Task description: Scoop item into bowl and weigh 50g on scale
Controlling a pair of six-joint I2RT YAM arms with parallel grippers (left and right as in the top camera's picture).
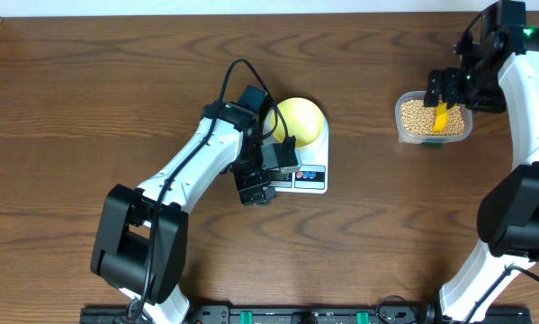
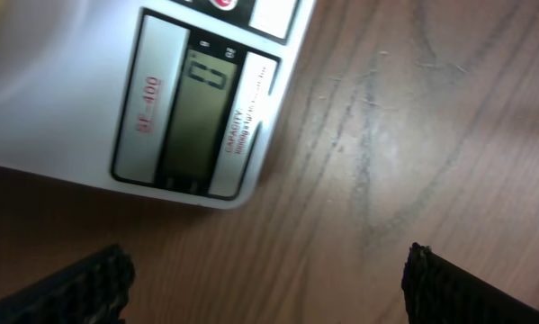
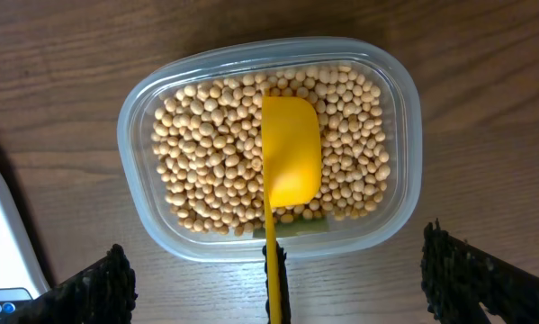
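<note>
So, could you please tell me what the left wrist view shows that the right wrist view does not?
Only the left wrist: the grey LCD display of the small white rectangular digital scale, close up and blurred. Only the right wrist: the clear rectangular plastic tub of small round tan beans, with a yellow long-handled plastic scoop standing in them. Both: the brown wooden table, part of the scale, and that arm's own gripper, the left gripper and the right gripper, each open.
</note>
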